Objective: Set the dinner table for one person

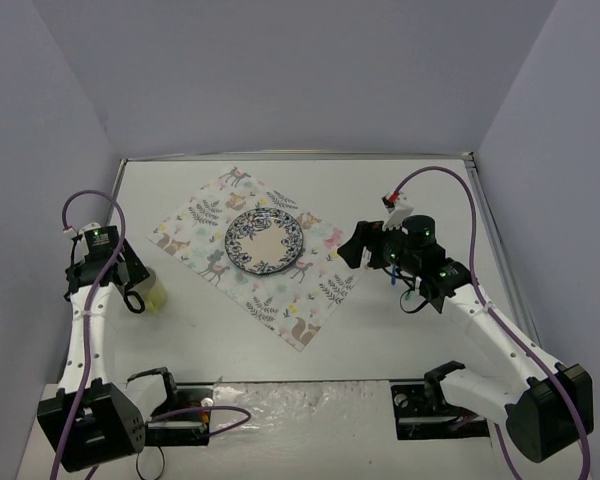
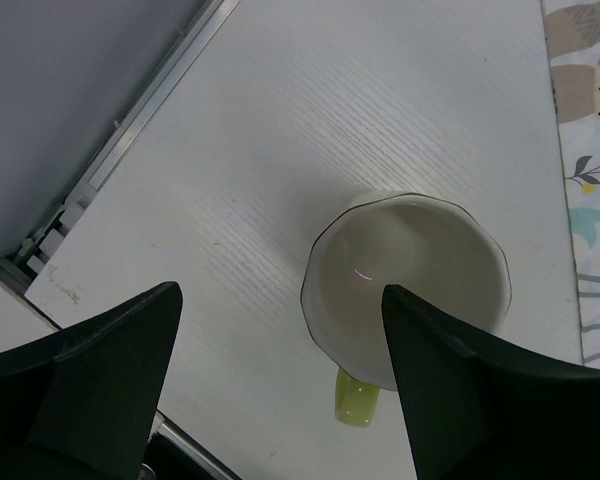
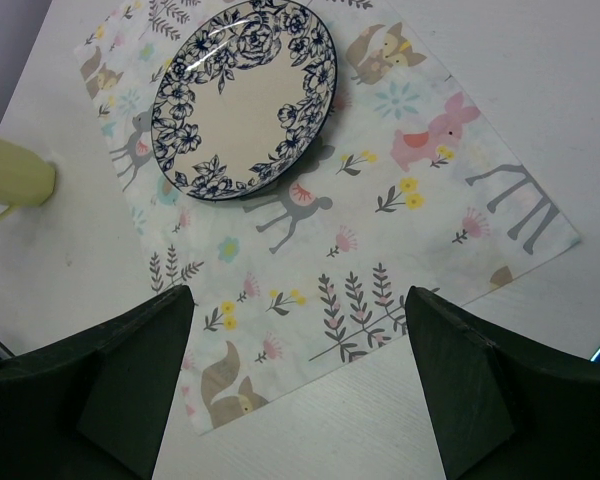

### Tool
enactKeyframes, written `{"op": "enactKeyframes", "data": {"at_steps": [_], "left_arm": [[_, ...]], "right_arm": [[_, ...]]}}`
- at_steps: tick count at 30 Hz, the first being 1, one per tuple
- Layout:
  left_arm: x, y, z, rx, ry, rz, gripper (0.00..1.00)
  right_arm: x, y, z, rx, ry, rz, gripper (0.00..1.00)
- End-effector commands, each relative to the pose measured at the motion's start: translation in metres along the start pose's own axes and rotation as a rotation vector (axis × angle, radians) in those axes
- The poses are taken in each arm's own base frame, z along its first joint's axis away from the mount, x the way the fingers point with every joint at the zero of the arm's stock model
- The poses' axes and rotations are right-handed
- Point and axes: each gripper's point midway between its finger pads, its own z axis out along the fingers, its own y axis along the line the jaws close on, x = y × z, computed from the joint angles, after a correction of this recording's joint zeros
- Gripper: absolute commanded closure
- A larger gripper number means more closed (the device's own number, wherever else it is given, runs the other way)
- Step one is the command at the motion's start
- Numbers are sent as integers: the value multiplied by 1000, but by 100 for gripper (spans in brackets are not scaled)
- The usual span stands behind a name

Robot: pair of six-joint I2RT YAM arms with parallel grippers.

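Note:
The white dinner table (image 1: 380, 340) carries a rectangular animal-and-leaf printed cloth (image 1: 260, 255) with a blue-flowered plate (image 1: 264, 241) on it. A pale yellow cup (image 1: 155, 290) stands upright and empty on the bare table left of the cloth. My left gripper (image 1: 135, 297) hovers over it, open; in the left wrist view (image 2: 280, 292) the cup (image 2: 410, 280) lies mostly under the right finger (image 2: 480, 400). My right gripper (image 1: 358, 245) is open and empty above the cloth's right corner (image 3: 298, 292). The right wrist view shows the plate (image 3: 245, 95), cloth (image 3: 400, 200) and cup (image 3: 15, 175).
Grey walls close in the table on three sides. A metal edge strip (image 2: 130, 140) runs along the left side near the cup. Both arm bases (image 1: 170, 415) and purple cables (image 1: 450, 180) sit at the near edge.

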Motion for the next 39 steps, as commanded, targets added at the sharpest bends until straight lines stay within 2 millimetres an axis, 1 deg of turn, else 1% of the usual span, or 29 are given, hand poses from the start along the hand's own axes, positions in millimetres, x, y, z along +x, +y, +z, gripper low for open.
{"op": "enactKeyframes", "data": {"at_steps": [1,2,4,6,10,21,26,28,32,35,36,37,39], "left_arm": [[-22,-12,7,48,-68,-5,27],[-23,-13,9,53,-74,-3,29],[-23,-17,13,67,-74,8,37],[-23,-19,16,77,-69,13,41],[-21,-22,21,84,-51,26,52],[-7,-23,33,77,-5,44,70],[-10,-23,30,83,-17,42,93],[-14,-24,25,96,-29,40,100],[-26,-26,8,122,-45,24,100],[-40,-32,-14,162,-80,1,100],[-40,-37,-23,180,-78,18,100],[-50,-38,-29,188,-103,1,100],[-52,-69,-58,263,-117,55,100]], "right_arm": [[-12,14,-7,-59,-58,-25,16],[-11,14,-8,-58,-58,-26,16],[-10,14,-9,-56,-62,-28,16],[-11,15,-10,-56,-66,-31,16],[-11,17,-12,-64,-70,-39,16],[-9,16,-13,-56,-73,-37,16],[-10,15,-13,-52,-75,-39,16],[-10,15,-13,-52,-77,-39,16],[-11,17,-14,-57,-76,-35,16],[-15,18,-16,-58,-85,-36,16],[-18,19,-18,-57,-95,-37,16],[-21,21,-20,-60,-102,-39,16],[-29,22,-25,-47,-124,-40,16]]}}
